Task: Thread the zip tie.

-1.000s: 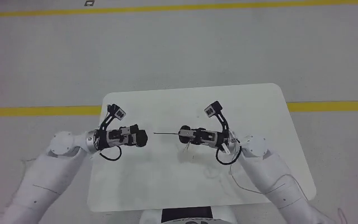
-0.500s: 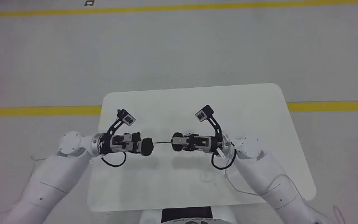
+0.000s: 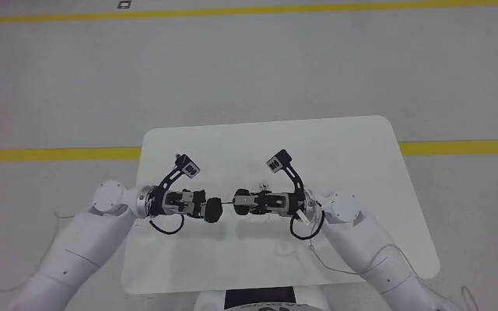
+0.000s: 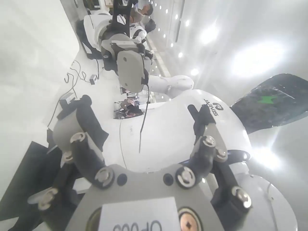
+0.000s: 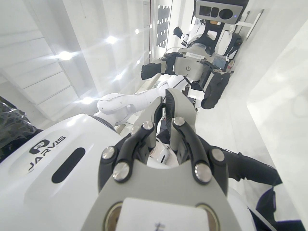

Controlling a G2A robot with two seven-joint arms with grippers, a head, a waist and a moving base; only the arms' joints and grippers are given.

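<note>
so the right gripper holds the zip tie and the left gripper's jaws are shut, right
No: the jaws of the left gripper are open, spread wide in the left wrist view. The right gripper does hold the zip tie.
</note>
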